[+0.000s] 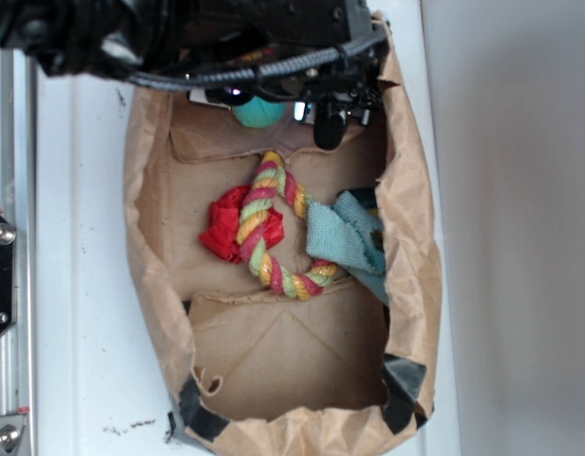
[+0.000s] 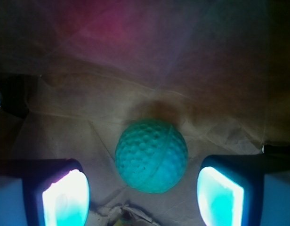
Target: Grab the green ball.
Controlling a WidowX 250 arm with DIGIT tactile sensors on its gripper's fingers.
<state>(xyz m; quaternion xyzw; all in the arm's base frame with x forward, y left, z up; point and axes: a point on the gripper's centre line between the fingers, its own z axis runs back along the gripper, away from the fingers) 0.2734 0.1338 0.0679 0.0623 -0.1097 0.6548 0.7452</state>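
Observation:
The green ball (image 1: 260, 112) is a small round mint-green ball with a dimpled surface. It lies on the brown paper at the far end of an open paper bag (image 1: 150, 237), partly hidden under my arm. In the wrist view the ball (image 2: 151, 156) sits on the paper between my two fingers, with a gap on each side. My gripper (image 2: 142, 197) is open and holds nothing; it hangs over the ball at the bag's far end (image 1: 292, 106). Its pads (image 2: 66, 197) glow bright.
Inside the bag lie a multicoloured rope ring (image 1: 270, 228), a crumpled red cloth (image 1: 222, 228) and a teal-green rag (image 1: 345, 242). The bag's paper walls rise around the ball. A metal rail (image 1: 8, 285) runs along the left, on a white table (image 1: 79, 285).

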